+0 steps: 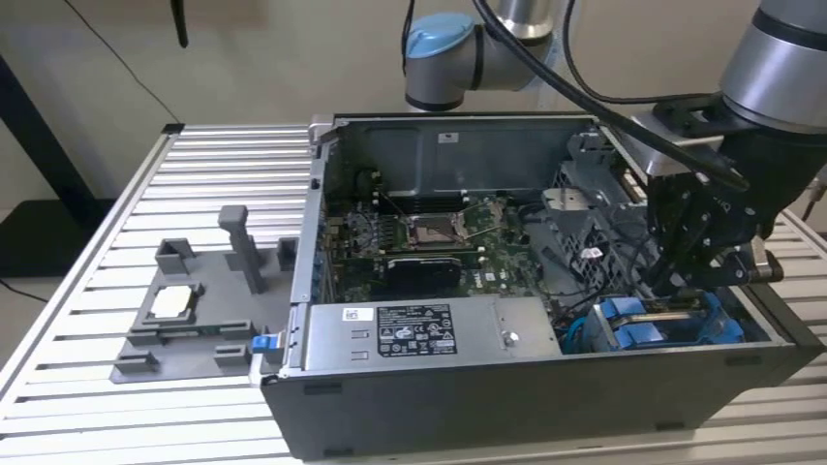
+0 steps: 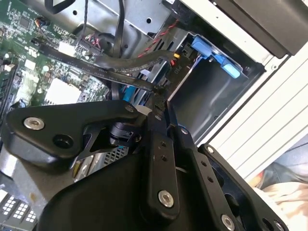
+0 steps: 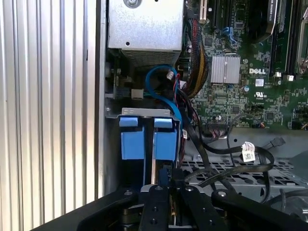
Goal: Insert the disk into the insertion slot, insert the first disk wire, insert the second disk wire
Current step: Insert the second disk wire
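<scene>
Blue plastic marks the disk [image 1: 659, 325]: its carrier frame sits down inside the insertion slot [image 1: 756, 334], at the corner of the computer case [image 1: 517, 407] on the exterior view's right, beside the grey power-supply box [image 1: 427, 334]. In the first wrist view the two blue carrier tabs [image 3: 148, 139] stand side by side in the grey cage, so the disk looks seated, or close to it.

Directly above the disk hangs the gripper [image 1: 691, 281]. In the first wrist view its fingers [image 3: 166, 190] look nearly closed just over the carrier, with something thin and dark between them; I cannot tell whether that is a wire's plug or part of the gripper itself. Black cables [image 3: 226, 159] and a blue cable [image 3: 161, 84] loop close by, between the disk and the green motherboard [image 3: 240, 72].

Judged from this, the work is at the wire stage. Doing it well means keeping any plug square to the disk's connector, pressing straight along the socket, and holding loose cables out of the fingers' path. Outside the case, a grey fixture [image 1: 194, 325] sits well apart on the slatted table [image 1: 77, 291]
</scene>
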